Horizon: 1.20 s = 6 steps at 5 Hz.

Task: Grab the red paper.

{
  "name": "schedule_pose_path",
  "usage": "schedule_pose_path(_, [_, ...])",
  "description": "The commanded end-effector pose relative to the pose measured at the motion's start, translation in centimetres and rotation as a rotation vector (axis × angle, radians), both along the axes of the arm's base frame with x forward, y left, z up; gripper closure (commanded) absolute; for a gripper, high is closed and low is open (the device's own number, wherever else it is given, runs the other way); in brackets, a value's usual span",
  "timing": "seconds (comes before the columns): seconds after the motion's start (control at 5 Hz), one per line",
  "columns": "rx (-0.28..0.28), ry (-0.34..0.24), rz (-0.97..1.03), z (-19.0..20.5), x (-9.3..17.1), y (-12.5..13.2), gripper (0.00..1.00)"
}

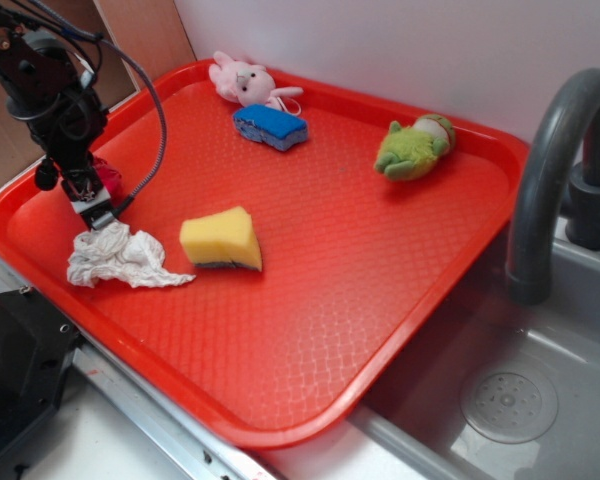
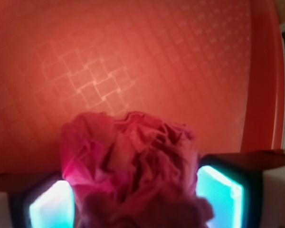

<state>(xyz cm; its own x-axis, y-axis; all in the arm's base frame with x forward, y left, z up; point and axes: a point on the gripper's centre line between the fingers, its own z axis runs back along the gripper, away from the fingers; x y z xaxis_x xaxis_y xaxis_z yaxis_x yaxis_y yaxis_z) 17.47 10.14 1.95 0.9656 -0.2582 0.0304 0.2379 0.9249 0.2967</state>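
Observation:
The red paper [image 2: 133,161] is a crimson wrinkly wad that fills the gap between my two fingers in the wrist view. The lit left pad [image 2: 52,206] and the right pad [image 2: 218,194] both press against its sides. My gripper [image 2: 135,199] is shut on it. In the exterior view the gripper [image 1: 98,205] points down at the left end of the red tray [image 1: 380,300]. Only a small bit of the red paper [image 1: 110,182] peeks out beside the fingers there.
A white crumpled paper wad [image 1: 120,258] lies just below the gripper. A yellow sponge [image 1: 222,240] sits to its right. A pink plush [image 1: 242,80], a blue sponge [image 1: 271,126] and a green plush [image 1: 415,148] lie at the far side. A grey faucet [image 1: 550,170] and a sink [image 1: 510,400] stand on the right.

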Motion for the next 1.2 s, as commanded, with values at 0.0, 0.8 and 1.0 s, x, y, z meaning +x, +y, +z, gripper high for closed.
schedule_pose_path(0.0, [0.012, 0.068, 0.037, -1.9, -0.3, -0.5, 1.0])
schedule_pose_path(0.8, [-0.076, 0.001, 0.529, 11.3, -1.4, -2.8, 1.0])
schedule_pose_path(1.0, [-0.204, 0.015, 0.578, 16.3, -1.9, -4.3, 1.0])
